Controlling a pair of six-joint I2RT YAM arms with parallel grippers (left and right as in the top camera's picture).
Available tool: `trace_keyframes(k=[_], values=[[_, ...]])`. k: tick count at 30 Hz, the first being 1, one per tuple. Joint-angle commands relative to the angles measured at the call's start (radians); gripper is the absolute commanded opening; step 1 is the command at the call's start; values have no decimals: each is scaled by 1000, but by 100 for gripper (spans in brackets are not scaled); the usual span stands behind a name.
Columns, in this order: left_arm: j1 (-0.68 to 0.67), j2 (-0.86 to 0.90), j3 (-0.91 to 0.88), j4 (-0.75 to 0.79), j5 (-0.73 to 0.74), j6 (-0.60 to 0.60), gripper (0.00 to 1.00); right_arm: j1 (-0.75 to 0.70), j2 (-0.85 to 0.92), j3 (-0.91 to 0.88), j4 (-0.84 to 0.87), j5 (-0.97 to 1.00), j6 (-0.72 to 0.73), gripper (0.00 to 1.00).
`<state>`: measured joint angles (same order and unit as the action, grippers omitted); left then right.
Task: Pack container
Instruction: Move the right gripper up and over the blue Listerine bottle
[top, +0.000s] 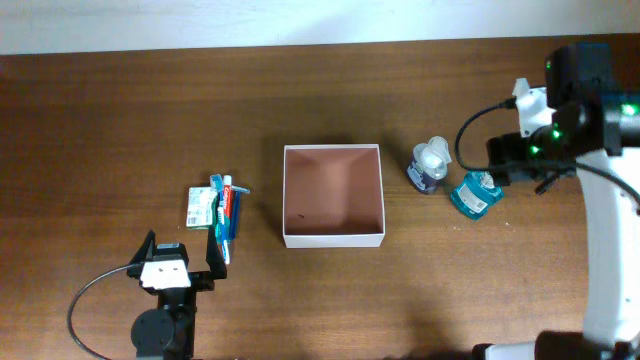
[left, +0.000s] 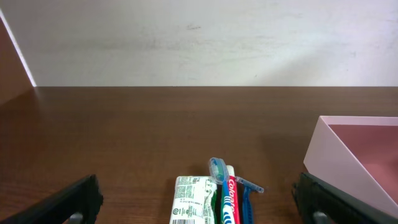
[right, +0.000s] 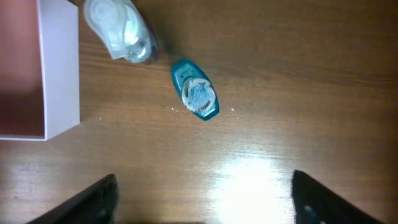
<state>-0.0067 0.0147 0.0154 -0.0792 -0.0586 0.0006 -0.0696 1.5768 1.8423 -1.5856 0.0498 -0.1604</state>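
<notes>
The container (top: 334, 239), a square shallow box with white walls and a reddish-brown inside, sits mid-table with nothing in it. Its wall also shows in the left wrist view (left: 339, 158) and in the right wrist view (right: 61, 68). Left of it lie a green packet (top: 201, 208), a toothpaste tube (top: 226, 212), a toothbrush (left: 217, 168) and a blue razor (left: 247, 193). My left gripper (top: 180, 250) is open just short of them, holding nothing. Right of the box lie a clear bottle (top: 430, 166) and a teal bottle (top: 475, 193). My right gripper (right: 205, 199) is open, a little short of the teal bottle (right: 196, 96).
A pale wall (left: 199, 43) runs along the table's far edge. Bare brown tabletop (top: 120, 120) surrounds the box on all sides. The right arm's white body (top: 605, 260) stands along the right edge.
</notes>
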Motion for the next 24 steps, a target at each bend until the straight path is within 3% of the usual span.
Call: trace_keyframes(k=[1,4,15,24], values=[[4,-8,-6,1,11,15,99,-4,55,2,5,-17,-27,76],[4,-8,-6,1,11,15,99,-4,115,2,4,-18,-27,69],[4,-8,-6,1,11,15,100,-6,204,-9,13,-66,-69,68],[4,-8,-6,1,11,15,100,-6,204,-144,89,-66,-140,66]])
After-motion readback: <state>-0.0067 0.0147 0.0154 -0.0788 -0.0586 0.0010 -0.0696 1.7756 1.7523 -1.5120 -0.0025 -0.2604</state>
